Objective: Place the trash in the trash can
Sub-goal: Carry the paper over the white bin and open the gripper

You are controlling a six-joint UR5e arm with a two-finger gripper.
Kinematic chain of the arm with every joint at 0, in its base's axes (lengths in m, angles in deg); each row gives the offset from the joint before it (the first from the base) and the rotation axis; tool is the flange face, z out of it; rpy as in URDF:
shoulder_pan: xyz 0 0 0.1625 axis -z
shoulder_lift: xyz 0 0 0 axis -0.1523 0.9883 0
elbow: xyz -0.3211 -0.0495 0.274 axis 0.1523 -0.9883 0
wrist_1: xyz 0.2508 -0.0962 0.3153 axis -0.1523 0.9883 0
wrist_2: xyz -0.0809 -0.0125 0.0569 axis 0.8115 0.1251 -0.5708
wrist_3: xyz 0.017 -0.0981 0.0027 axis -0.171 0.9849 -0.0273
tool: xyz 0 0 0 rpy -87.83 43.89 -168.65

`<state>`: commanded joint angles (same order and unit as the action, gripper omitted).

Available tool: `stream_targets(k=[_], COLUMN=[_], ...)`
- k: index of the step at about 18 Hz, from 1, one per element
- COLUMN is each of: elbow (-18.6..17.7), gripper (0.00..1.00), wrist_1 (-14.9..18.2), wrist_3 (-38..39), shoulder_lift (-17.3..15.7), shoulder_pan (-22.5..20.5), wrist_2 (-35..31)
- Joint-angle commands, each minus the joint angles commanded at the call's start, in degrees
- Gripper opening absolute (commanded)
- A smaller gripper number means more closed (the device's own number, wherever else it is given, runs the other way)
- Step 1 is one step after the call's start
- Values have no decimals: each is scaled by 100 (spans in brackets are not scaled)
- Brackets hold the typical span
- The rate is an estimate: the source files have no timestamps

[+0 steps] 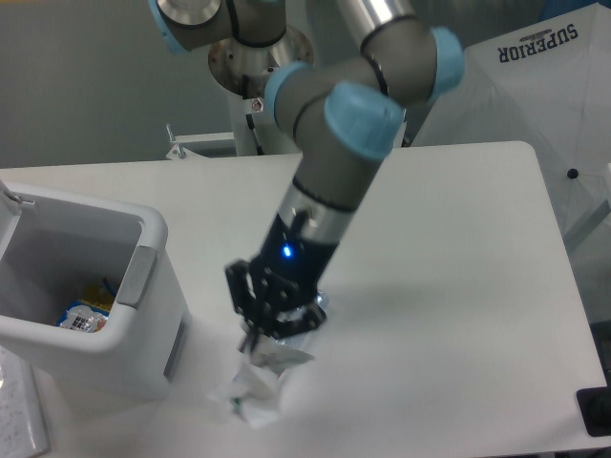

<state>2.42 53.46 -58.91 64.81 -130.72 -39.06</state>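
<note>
My gripper point(260, 342) hangs above the table's front, just right of the trash can point(158, 324), a white boxy bin with a grey tab point(136, 275). It is shut on the wad of clear thin plastic point(260, 374), which dangles crumpled below the fingers. The clear bottle lies on the table behind the wad and the gripper and is mostly covered. Only its far end peeks out at the upper right. The wad is lifted off the table, lower than the bin's rim.
Colourful wrappers point(86, 311) lie inside the bin. The robot's base point(258, 95) stands at the table's back. A white fabric cover marked SUPERIOR point(535, 86) rises at the back right. A dark object point(594, 410) sits at the front right corner.
</note>
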Motion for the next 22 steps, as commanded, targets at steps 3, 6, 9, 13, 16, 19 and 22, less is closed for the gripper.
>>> stream_targets(k=[3, 6, 9, 13, 16, 19, 22], elbow=[0, -88, -307, -650, -694, -835, -861], gripper=[0, 0, 0, 0, 0, 51, 100], wrist_1=[0, 9, 17, 9, 17, 0, -9], wrist_3=[44, 342, 492, 545, 554, 510, 510], shoulder_lift=[-325, -650, -845, -854, -783, -792, -792], shoulder_pan=[17, 105, 351, 799, 957, 1028, 1028], wrist_2=[299, 624, 643, 634, 634, 643, 634])
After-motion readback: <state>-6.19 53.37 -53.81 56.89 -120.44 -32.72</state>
